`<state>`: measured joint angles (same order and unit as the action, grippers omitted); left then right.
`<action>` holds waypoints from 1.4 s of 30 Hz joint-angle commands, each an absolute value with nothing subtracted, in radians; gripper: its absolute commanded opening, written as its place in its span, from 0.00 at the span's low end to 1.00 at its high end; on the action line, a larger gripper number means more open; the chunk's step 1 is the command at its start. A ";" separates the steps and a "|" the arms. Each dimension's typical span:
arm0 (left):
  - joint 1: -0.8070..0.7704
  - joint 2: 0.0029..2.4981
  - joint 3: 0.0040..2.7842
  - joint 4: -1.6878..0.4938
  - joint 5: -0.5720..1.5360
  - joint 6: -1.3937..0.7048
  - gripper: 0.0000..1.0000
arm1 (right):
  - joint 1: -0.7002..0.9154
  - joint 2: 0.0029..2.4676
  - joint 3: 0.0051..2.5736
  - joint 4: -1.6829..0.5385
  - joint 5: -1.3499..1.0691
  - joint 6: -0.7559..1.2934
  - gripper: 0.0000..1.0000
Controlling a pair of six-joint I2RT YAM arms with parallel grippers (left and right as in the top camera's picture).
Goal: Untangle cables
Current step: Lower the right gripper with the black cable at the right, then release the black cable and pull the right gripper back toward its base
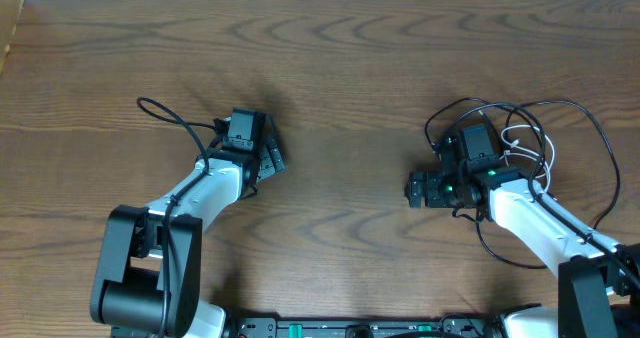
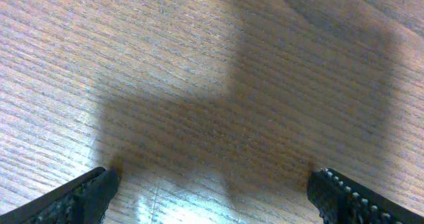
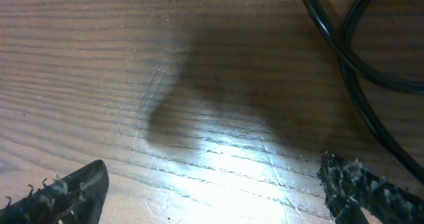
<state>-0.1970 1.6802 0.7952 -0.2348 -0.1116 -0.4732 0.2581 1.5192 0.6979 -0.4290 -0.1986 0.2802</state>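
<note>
Both grippers released, cables heaped at the right of the tabletop (image 1: 330,68).

In the overhead view the black cable (image 1: 607,148) loops wide at centre right, with the white cable (image 1: 520,130) coiled inside it, both beside and partly under the right arm. The right gripper (image 1: 413,190) points left of that heap, fingers spread and holding nothing. The left gripper (image 1: 272,158), left of centre and well apart from the cables, is equally spread over bare wood.
</note>
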 commanded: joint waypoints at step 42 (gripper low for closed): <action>-0.189 1.734 0.749 -0.241 -0.053 -0.494 0.98 | 0.257 1.111 0.420 -0.438 -0.220 0.284 0.99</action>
